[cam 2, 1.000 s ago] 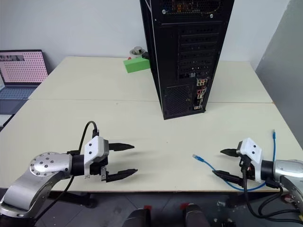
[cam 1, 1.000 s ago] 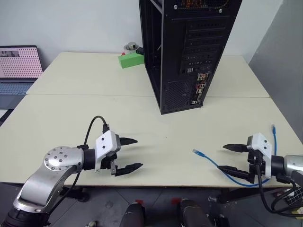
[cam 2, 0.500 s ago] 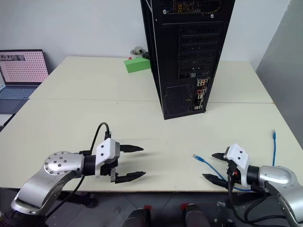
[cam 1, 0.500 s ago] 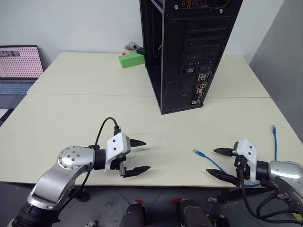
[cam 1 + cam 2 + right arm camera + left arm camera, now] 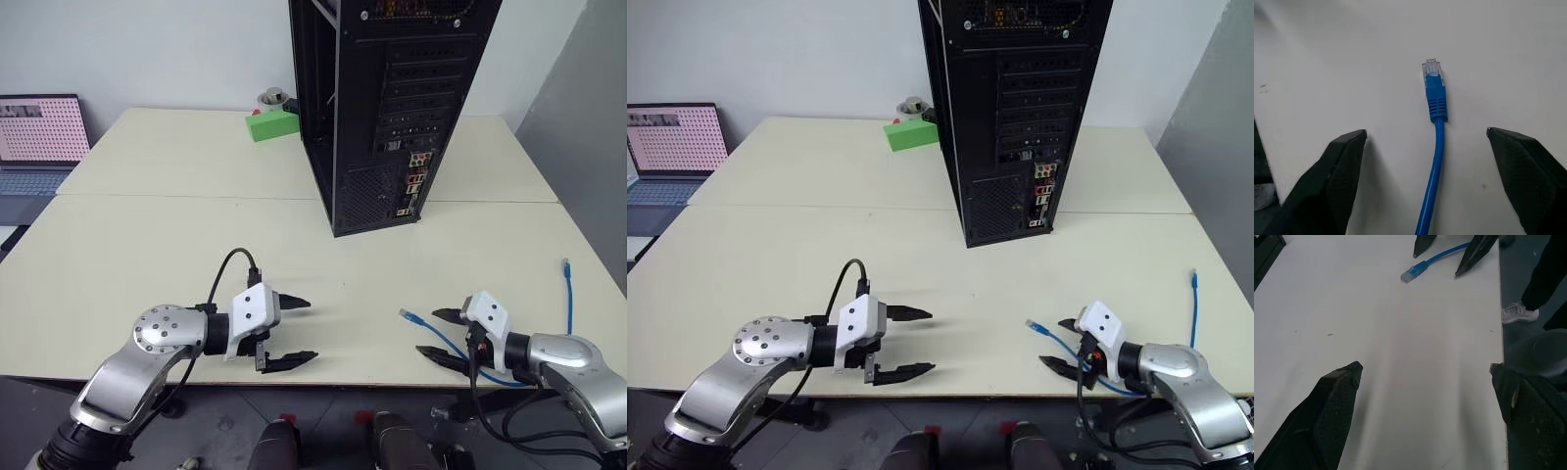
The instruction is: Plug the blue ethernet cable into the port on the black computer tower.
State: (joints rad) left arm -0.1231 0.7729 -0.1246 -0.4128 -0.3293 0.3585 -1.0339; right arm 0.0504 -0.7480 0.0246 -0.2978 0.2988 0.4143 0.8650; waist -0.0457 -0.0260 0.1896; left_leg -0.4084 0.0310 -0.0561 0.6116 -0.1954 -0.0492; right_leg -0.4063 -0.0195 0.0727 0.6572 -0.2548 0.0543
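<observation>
The blue ethernet cable (image 5: 443, 339) is laid flat nr the table's (image 5: 147, 235) front-right corner, plug end free, apparently for pickup. The right gripper (image 5: 436, 334) is set w/ fingers apart astride the cord, not touching. The left gripper (image 5: 299, 333) is held wide open nr the front edge, empty. The black computer tower (image 5: 392, 108) is stood toward the back edge, rear ports facing; no containers seen.

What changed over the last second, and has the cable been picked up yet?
The right gripper moved left along the table's near edge to straddle the blue ethernet cable behind its plug, jaws open; nothing gripped. The left gripper slid right, open. Cable, black computer tower and green block stayed put.
</observation>
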